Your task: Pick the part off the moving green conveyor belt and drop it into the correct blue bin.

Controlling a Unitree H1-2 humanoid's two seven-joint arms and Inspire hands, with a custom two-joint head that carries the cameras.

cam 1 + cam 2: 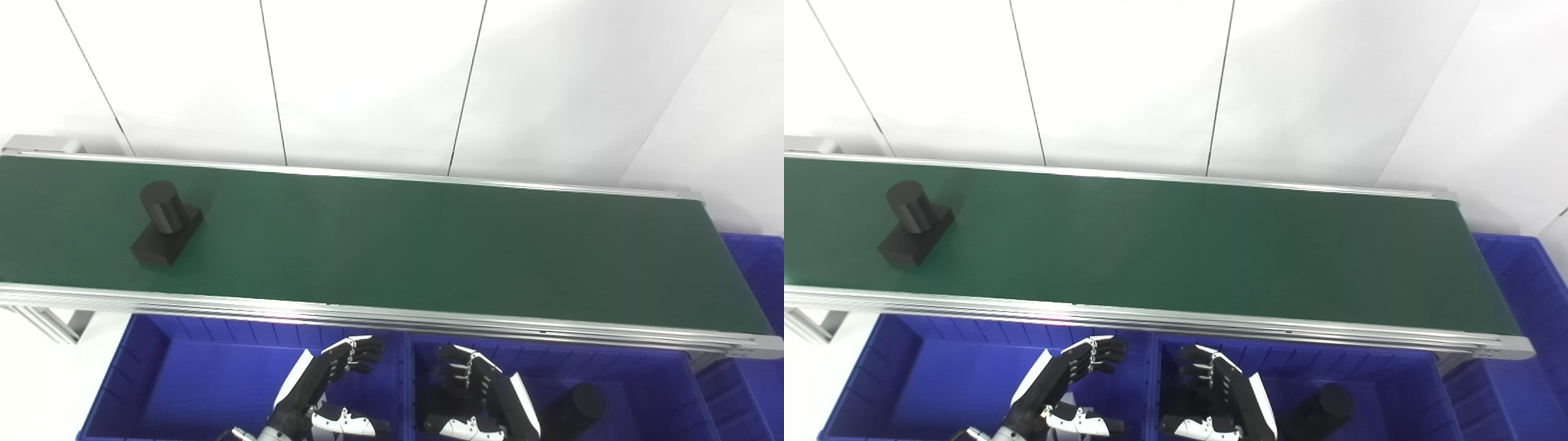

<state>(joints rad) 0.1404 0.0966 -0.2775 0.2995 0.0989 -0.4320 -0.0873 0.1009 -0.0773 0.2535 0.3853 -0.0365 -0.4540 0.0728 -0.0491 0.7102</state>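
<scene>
- The part, a black block with a stub cylinder standing on it, rides the belt far toward its left end, nearer the front rail than the back.
- Its block runs diagonally, long axis slanting from the belt's front-left to back-right.
- Both hands hang below the belt's front rail, over the bins: left hand above the left bin, right hand above the right bin.
- Both are empty, fingers loosely curled and apart.
- From the hands the part lies up and well to the left; the left hand is clearly nearer, so I'd call this its pick.
- A dark cylinder already sits in the right bin.
- Wrists and bin fronts are cut off by the bottom edge; a third bin past the belt's right end is only partly seen.
</scene>
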